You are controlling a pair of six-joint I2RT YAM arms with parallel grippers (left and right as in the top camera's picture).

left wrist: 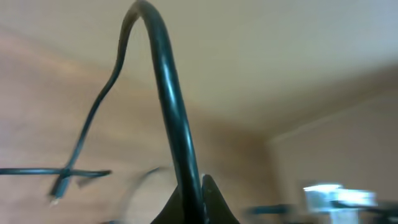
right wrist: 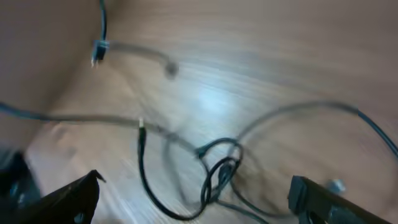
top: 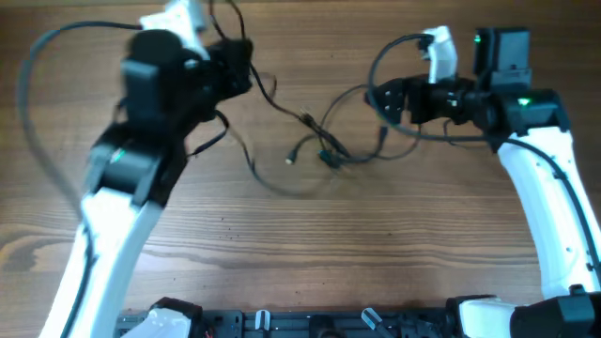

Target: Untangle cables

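Note:
Thin black cables (top: 324, 150) lie in loose loops on the wooden table (top: 282, 244) between the two arms, knotted near the middle. One pale plug tip (top: 289, 160) points left. My left gripper (top: 246, 75) is at the upper left, shut on one black cable (left wrist: 168, 93), which rises in an arch from between its fingers (left wrist: 214, 202). My right gripper (top: 376, 101) hovers at the right end of the tangle, open. In the right wrist view the knotted loops (right wrist: 221, 171) lie on the table between and just beyond its wide-apart fingers (right wrist: 68, 199).
Thicker black arm wires (top: 390, 47) loop at the far left (top: 28, 94) and above the right gripper. The arm bases (top: 319, 324) line the table's front edge. A loose plug end (right wrist: 96, 53) lies farther off in the right wrist view.

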